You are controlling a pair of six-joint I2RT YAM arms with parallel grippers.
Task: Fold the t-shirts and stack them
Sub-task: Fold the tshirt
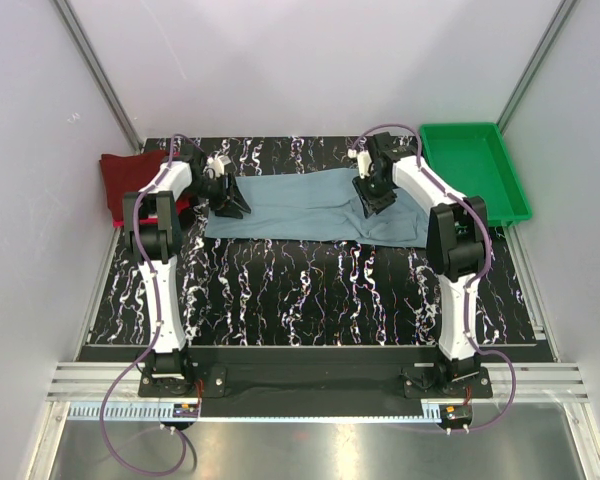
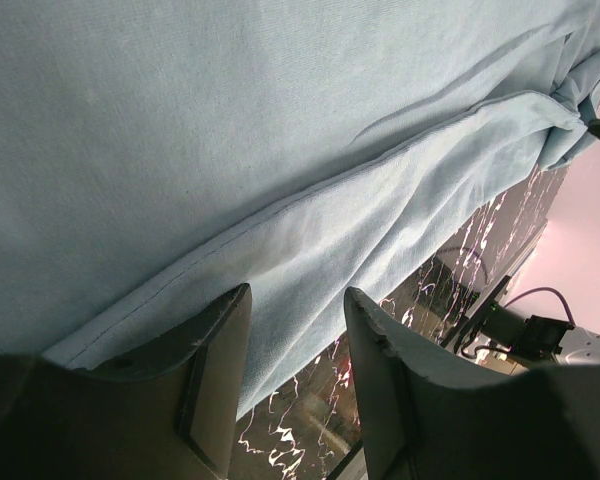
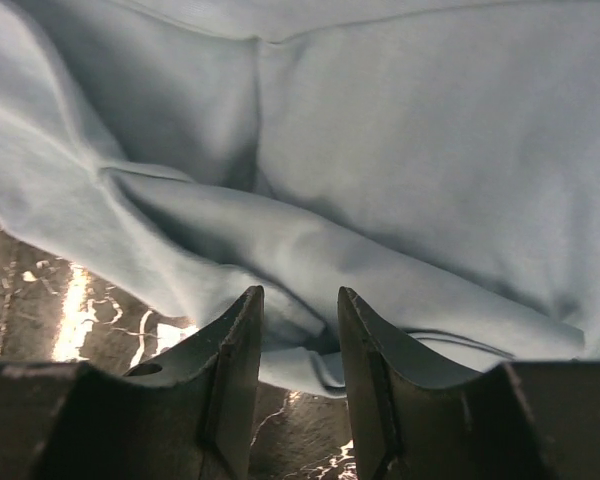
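Progress: roughly midway | grey-blue t-shirt lies at 12 o'clock on the worktop as a long band, cross-folds and stacking left | maroon t-shirt and red t-shirt sit folded at 10 o'clock | left tool and right tool stand part-open and empty at the band's 9 and 3 o'clock ends

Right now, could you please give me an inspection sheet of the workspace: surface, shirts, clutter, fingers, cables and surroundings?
Surface: black table with white veining.
Job's things: grey-blue shirt spread across the far middle, bunched at its right end; maroon shirt at the far left, a strip of red shirt at its near edge.
Clutter: green tray in the far right corner, nothing seen in it.
Grippers: left fingers apart at the grey-blue shirt's left hem; right fingers apart at its bunched end; no cloth pinched.
Cables: purple cables loop from both bases.
Surroundings: plain white walls.
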